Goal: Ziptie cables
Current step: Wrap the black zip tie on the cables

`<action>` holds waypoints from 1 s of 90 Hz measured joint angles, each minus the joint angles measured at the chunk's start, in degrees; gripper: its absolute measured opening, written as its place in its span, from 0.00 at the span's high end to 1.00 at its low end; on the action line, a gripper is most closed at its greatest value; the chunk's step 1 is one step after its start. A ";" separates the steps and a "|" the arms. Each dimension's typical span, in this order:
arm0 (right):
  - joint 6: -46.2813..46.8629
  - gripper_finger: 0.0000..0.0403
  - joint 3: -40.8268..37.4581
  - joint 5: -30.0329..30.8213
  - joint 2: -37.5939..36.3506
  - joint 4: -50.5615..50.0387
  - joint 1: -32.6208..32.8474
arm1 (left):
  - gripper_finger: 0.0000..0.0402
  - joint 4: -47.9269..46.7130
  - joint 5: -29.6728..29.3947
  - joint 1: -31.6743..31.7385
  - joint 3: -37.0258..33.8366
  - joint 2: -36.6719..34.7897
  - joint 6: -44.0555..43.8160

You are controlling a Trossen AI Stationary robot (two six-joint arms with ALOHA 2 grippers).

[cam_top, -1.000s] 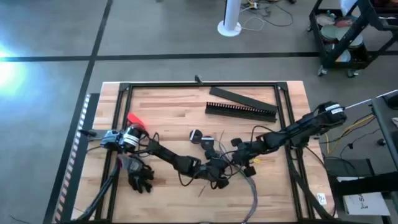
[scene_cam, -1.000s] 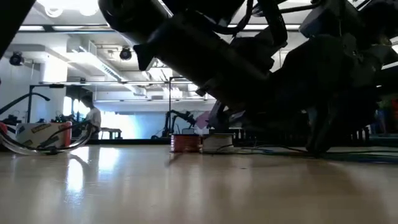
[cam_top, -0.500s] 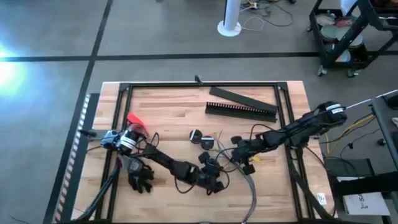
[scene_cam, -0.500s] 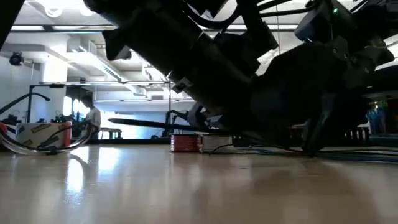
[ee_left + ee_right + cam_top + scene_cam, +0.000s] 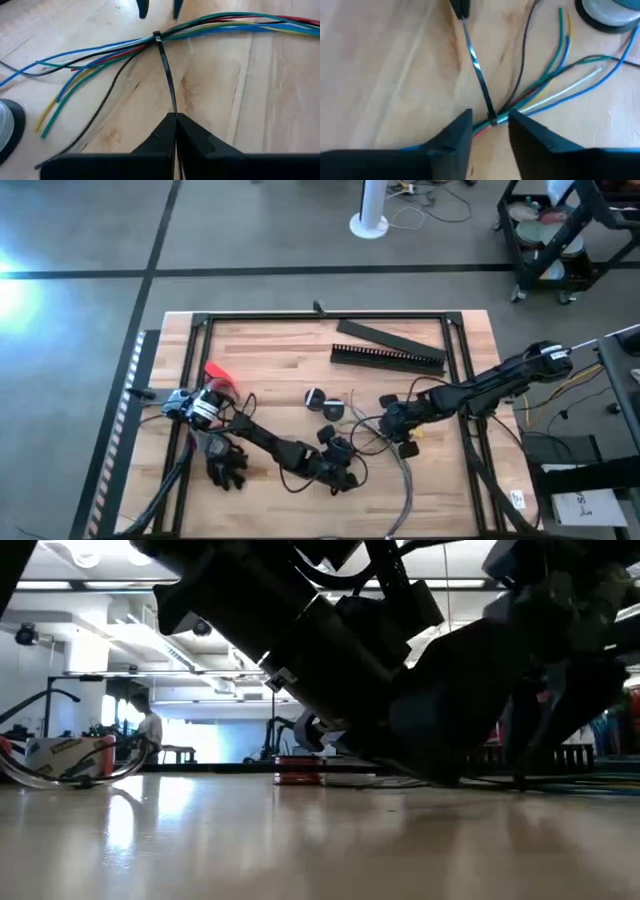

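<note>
Wooden table point(image 5: 240, 100), wrist-only: ziptie point(image 5: 167, 80) around cables point(image 5: 100, 55)

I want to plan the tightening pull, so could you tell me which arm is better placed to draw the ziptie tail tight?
Probably the left. The left gripper is shut on the ziptie tail, while the right gripper straddles the cables at the ziptie's head, well placed for bracing.

A strong white glare is seen at the left edge of the floor point(image 5: 20, 290) in the high view, while the counter point(image 5: 280, 360) is evenly lit. In the low view, the arms are reduced to black silhouettes against bright ceiling lamps point(image 5: 85, 557) and a glowing far window, and light is mirrored on the counter. The right wrist view is softly blurred; a glint is caught on the ziptie point(image 5: 475, 62).
</note>
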 joint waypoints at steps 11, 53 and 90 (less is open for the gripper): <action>0.20 0.62 -0.34 -0.03 -0.24 1.42 -0.01 | 1.00 -0.23 0.10 -0.15 0.00 -0.31 0.10; -3.03 0.92 -2.08 -0.86 6.01 10.36 -0.01 | 1.00 -0.32 3.70 -0.65 0.02 -1.02 2.01; -4.28 0.85 -2.20 -0.87 6.61 11.76 -0.41 | 1.00 -0.23 4.70 -0.52 0.02 -1.02 2.77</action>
